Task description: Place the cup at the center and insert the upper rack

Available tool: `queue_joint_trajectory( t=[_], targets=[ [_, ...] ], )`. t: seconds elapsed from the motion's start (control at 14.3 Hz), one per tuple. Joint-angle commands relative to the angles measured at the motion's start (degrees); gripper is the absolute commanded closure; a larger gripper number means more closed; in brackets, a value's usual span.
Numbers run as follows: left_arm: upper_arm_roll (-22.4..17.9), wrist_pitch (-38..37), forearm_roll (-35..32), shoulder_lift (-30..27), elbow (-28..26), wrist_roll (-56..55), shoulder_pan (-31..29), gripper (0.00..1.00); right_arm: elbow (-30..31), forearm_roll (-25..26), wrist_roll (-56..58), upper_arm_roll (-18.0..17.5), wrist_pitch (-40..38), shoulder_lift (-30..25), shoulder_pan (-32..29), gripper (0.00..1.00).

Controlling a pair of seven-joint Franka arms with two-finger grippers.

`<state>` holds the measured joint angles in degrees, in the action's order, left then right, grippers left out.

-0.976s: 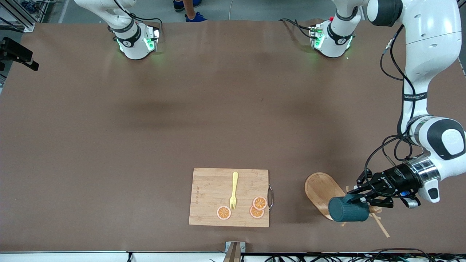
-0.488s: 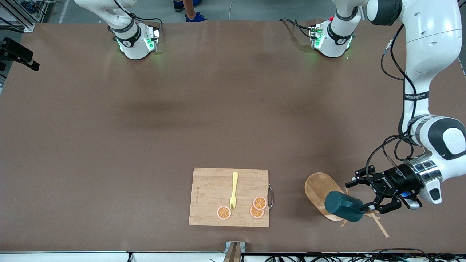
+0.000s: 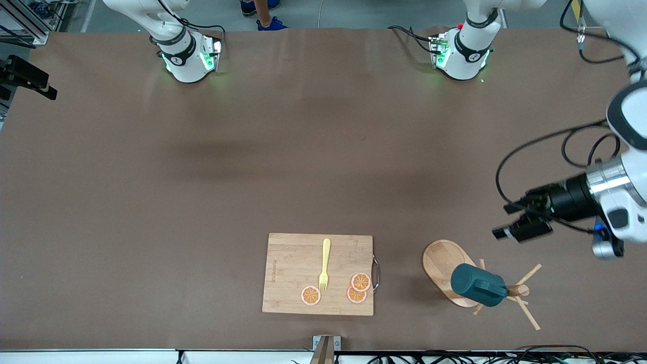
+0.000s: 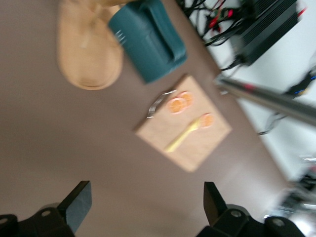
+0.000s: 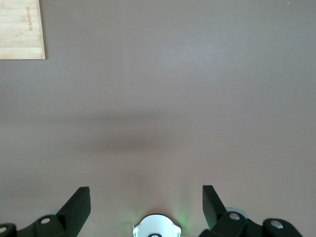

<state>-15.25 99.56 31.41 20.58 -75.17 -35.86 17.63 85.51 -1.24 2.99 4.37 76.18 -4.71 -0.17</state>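
Front view, largest item first: the brown table (image 3: 151, 192) carries everything. The left arm enters from its own end of the table, and the left gripper (image 3: 515, 222) hangs empty with fingers spread apart over bare tabletop at that end, just above the mug tree. The right arm waits; its base and gripper show in this view. In the right wrist view the right gripper (image 5: 146, 207) hangs over bare table with fingers wide apart, holding nothing.

The bamboo cutting board (image 3: 318, 273) lies near the table's front edge, about midway along it, bearing a yellow fork (image 3: 324, 264) and three orange slices (image 3: 357, 288).

The upper rack (image 3: 450, 270), a wooden mug tree with an oval base, stands near the front edge toward the left arm's end. The cup (image 3: 476, 285), dark teal, hangs tilted on one of its upper pegs, its bottom toward the camera, free of both grippers.

Progress, as judged: the cup appears hung on the rack. Cup and rack stand well away from the table's centre, so any centring looks undone.

Hard to make out: the peg carrying the cup and the cup's yellow inside are hidden. The left wrist view is blurred. The left arm is cut by the picture edge.
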Motion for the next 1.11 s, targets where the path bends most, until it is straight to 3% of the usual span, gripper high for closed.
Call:
queue_joint_trajectory(
  t=[0.0, 0.28, 0.42, 0.56, 0.63, 0.91, 1.05],
  targets=[
    [0.7, -5.1, -12.9, -7.2, -3.3, 2.3, 2.0, 0.00, 0.7, -0.6, 0.8, -0.5, 0.0, -0.7, -1.0, 0.00],
    [2.3, -12.6, -17.9, -14.0, -4.2, 9.8, -1.4, 0.00, 0.8, -0.6, 0.8, -0.5, -0.1, -0.7, -1.0, 0.00],
    [10.9, -17.1, -18.8, -16.4, -4.9, 11.4, -10.7, 0.00, 0.8, -0.6, 0.9, -0.4, -0.2, -0.7, -1.0, 0.00],
    [19.2, -17.9, -31.6, -21.1, -9.5, 14.3, -15.0, 0.00, 0.8, -0.5, 1.0, -0.4, -0.1, -0.7, -1.0, 0.00],
    [20.8, -17.7, -33.4, -23.2, -12.2, 15.7, -16.0, 0.00, 0.8, -0.4, 1.1, -0.4, -0.1, -0.7, -1.0, 0.00],
    [20.6, -12.9, -33.3, -30.4, -22.1, 30.5, -19.7, 0.00, 0.8, -0.3, 1.4, -0.4, -0.1, -0.7, -1.1, 0.00],
    [20.5, -12.1, -32.9, -32.2, -24.8, 31.3, -20.3, 0.00, 0.7, 0.0, 3.3, -0.4, 0.1, -0.7, -1.1, 0.00]
  ],
)
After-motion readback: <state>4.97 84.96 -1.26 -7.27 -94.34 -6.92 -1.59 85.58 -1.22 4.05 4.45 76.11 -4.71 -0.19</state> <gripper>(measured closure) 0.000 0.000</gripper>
